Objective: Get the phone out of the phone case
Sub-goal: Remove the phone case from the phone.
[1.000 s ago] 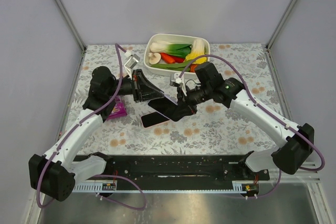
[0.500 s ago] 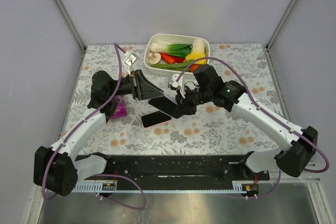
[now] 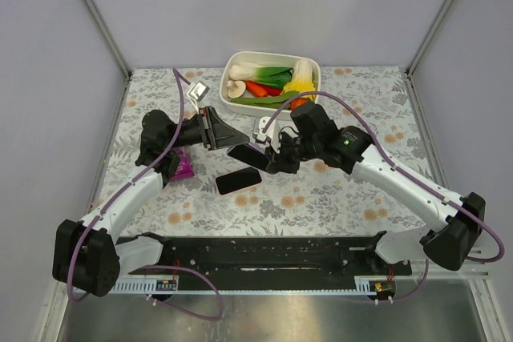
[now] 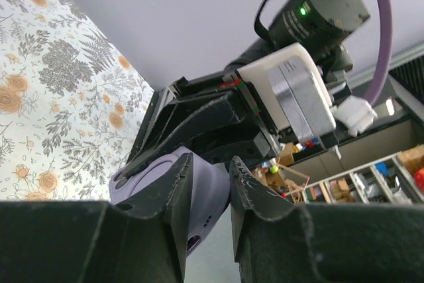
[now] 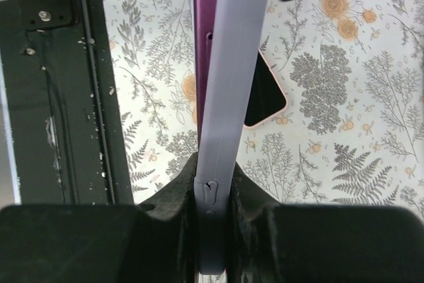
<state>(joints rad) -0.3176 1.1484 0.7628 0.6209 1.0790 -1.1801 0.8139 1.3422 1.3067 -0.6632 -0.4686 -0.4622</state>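
Nearest the arm bases, low in the centre of the top view, a dark slab (image 3: 238,182) with a pink rim lies flat on the desk (image 3: 345,198), just under the work. Above it, at mid frame, the phone case (image 3: 247,154) hangs in the air between the two arms. The right gripper (image 5: 213,178) is clamped on the lavender edge of the case, which runs up the middle of the right wrist view. A purple strip, probably the phone (image 5: 201,44), shows along the left side of the case. The left gripper (image 4: 211,180) is closed on a rounded lavender corner at the bottom centre of its own view, with the right arm's wrist just beyond.

The phone looks seated along most of its length, so the step in hand is peeling it free. To do that well, I judge that one gripper should pin the case alone, away from the phone's edge. The other should bend the soft rim back at a corner, not at the middle. Pull slowly, low over the desk and clear of the slab, in case the phone drops. Farther off, the bowl (image 3: 272,54) of vegetables at top centre is well apart.
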